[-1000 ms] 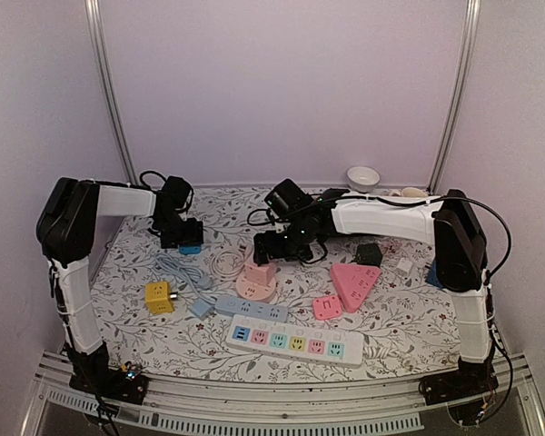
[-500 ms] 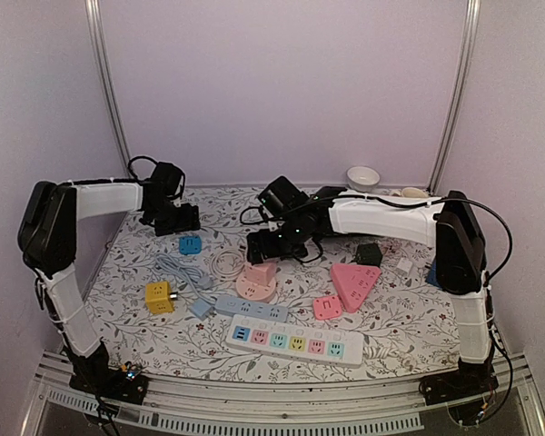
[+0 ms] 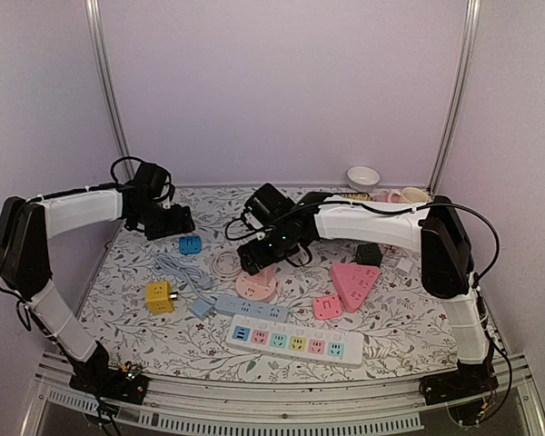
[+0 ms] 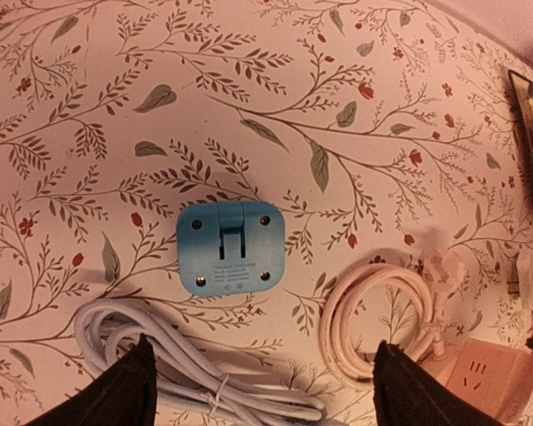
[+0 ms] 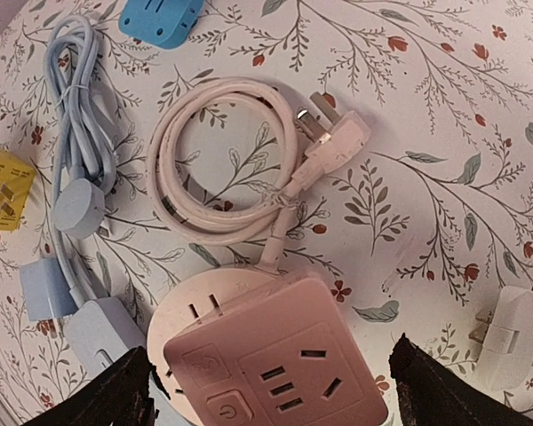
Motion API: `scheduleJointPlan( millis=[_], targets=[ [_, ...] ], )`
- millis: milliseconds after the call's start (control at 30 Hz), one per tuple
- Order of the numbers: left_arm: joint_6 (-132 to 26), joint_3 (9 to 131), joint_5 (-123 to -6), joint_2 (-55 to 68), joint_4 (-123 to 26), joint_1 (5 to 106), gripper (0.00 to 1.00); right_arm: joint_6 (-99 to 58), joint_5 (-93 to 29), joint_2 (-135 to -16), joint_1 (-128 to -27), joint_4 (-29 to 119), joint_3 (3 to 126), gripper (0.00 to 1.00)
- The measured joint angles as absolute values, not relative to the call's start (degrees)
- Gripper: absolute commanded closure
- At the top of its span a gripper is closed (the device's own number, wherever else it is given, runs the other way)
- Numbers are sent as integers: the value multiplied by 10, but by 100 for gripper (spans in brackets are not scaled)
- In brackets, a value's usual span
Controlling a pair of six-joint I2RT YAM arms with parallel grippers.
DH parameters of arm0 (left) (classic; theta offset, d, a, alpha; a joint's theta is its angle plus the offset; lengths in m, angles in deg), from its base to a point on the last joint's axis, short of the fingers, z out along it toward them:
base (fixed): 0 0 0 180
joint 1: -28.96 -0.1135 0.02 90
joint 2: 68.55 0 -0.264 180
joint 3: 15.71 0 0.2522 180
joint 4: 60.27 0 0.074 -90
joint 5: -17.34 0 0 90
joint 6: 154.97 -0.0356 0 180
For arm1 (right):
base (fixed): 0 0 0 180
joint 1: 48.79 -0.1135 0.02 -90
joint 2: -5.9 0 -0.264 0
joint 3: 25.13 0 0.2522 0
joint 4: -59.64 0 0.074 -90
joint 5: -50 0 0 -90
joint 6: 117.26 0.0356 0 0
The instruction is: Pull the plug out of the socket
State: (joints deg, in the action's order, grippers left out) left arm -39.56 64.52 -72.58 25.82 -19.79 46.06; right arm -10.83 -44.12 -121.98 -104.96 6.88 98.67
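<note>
Left jaws, open, are backing off the freed blue plug (image 4: 231, 247); right jaws, open, are hovering over the pink socket (image 5: 275, 355).

The table cover (image 4: 382, 71) is matt and smooth, printed with a floral pattern; whether it is cloth or paper is hard to tell from here. The blue plug (image 4: 231, 248) is smooth, matt plastic. The pink socket (image 5: 275, 355) is smooth plastic with a soft sheen. The pink cable (image 5: 222, 160) has a smooth rubbery sheath, and its prongs (image 5: 315, 102) are bare metal. The white bowl (image 3: 362, 176) is glossy.
</note>
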Motion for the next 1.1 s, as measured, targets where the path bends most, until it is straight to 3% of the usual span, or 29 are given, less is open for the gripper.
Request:
scheduleJointPlan(
  millis=[400, 767, 1100],
  targets=[
    [-384, 572, -694, 201, -198, 473, 16, -217, -370, -1241, -1030, 74, 987, 11],
    [-383, 540, -671, 190, -203, 517, 17, -225, -357, -1254, -1028, 73, 988, 44],
    [-379, 535, -650, 209, -227, 567, 17, -166, -426, -1254, -1031, 52, 998, 53]
  ],
)
